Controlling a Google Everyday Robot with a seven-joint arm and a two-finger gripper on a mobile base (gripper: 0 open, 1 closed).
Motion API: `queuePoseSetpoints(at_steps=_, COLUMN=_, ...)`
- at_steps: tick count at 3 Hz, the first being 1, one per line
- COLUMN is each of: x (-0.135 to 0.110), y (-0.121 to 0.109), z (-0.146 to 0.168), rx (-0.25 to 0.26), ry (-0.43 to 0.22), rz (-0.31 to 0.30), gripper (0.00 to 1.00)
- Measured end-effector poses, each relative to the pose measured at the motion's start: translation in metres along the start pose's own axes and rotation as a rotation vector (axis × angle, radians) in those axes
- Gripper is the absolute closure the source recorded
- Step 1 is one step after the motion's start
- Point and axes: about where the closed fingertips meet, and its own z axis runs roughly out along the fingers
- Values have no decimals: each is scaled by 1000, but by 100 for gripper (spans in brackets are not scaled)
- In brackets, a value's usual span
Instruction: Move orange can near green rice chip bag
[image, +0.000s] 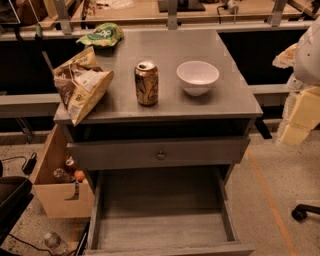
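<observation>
Item: orange can (146, 83). Upright at mid-front of the grey cabinet top (225, 97), silver lid up, untouched. Just right of the brown chip bag (80, 85), left of the white bowl (197, 76), clear of both.

Item: green rice chip bag (101, 35). Crumpled, lying at the far left corner of the top, partly over the edge. Well apart from the can, beyond the brown bag.

Item: gripper (299, 120). Pale blocky shape at the right border, off the cabinet and above the level of its top, well apart from the can. Holding nothing; open or closed cannot be told.

Furniture: upper drawer (160, 152) slightly out, lower drawer (160, 220) pulled fully out toward the near side.

Step in hand, by judgement: approach, with no grasp made and can not yet moved.

Next move calls for: reach leftward over the top, past the bowl without clipping it; grasp around the can's body; lift, carry far and left, skirting the brown bag; set down upright beside the green bag, clear of the table edge.
</observation>
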Motion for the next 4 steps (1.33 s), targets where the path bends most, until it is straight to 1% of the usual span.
queuePoseSetpoints(at_steps=1, x=-1, y=0, z=-1, rx=4, ry=0, rz=2, gripper=0)
queuePoseSetpoints(at_steps=2, x=-22, y=-11, z=-1, rx=52, ry=-84, rz=54, gripper=0)
queuePoseSetpoints(at_steps=3, x=-39, y=-14, z=26, rx=57, ry=-262, rz=144, gripper=0)
queuePoseSetpoints(at_steps=4, x=-49, y=-18, z=61, rx=58, ry=-478, rz=169, gripper=0)
